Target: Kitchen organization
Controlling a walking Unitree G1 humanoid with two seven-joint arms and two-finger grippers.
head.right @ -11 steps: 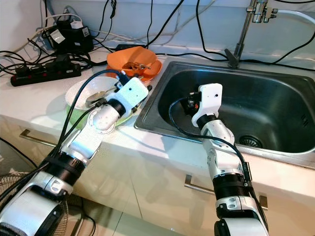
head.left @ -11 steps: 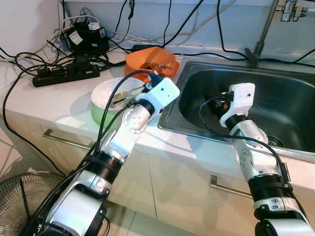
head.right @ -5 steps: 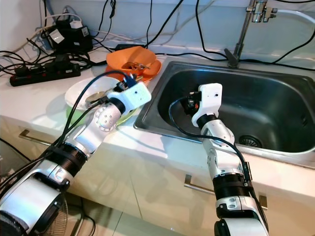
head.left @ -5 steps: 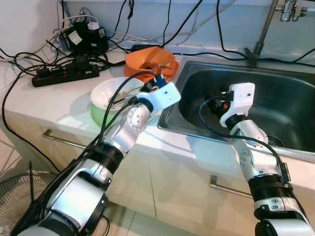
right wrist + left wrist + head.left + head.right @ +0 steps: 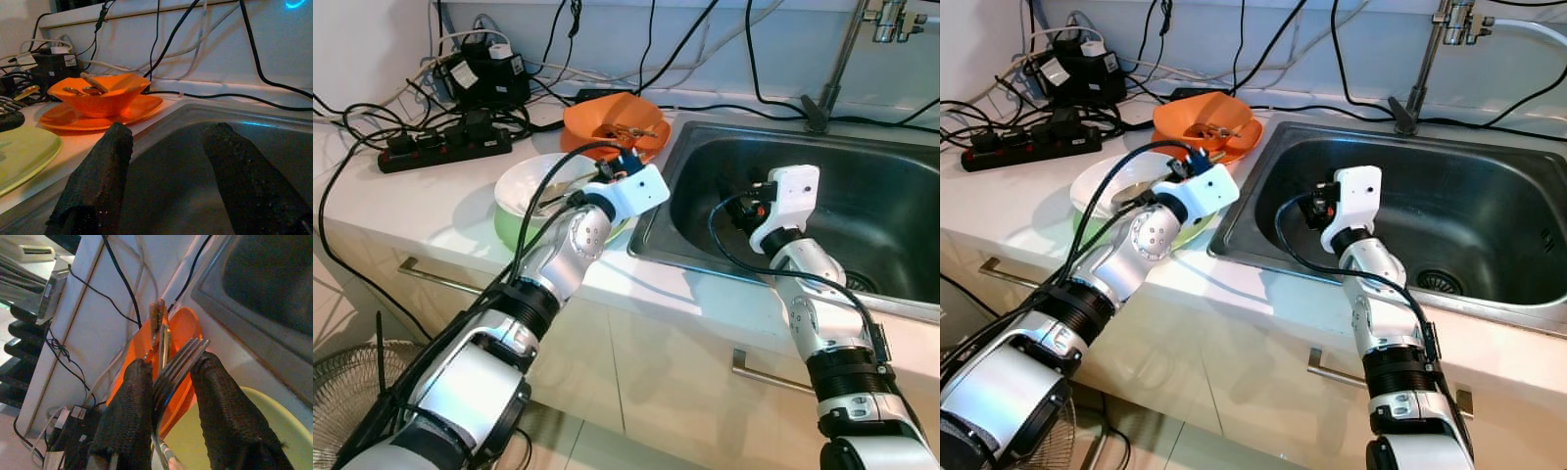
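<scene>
My left gripper [image 5: 171,364] is shut on a metal fork [image 5: 180,361], whose tines point toward the orange bowl [image 5: 188,325]. It hovers over the white bowl [image 5: 540,182], which rests on a green plate [image 5: 24,152], just short of the orange bowl [image 5: 612,119]. That bowl sits on an orange plate [image 5: 98,115] and holds utensils, one with a brown handle. My right gripper [image 5: 168,134] is open and empty, above the steel sink [image 5: 876,171] near its left wall.
A black power strip [image 5: 445,145] and tangled cables lie along the back left of the counter. The faucet [image 5: 827,88] rises behind the sink. A fan [image 5: 347,392] stands on the floor at the left. Cabinet handles run below the counter edge.
My left forearm has shifted a little while its gripper stays by the orange bowl with the fork. The right arm has not moved.
</scene>
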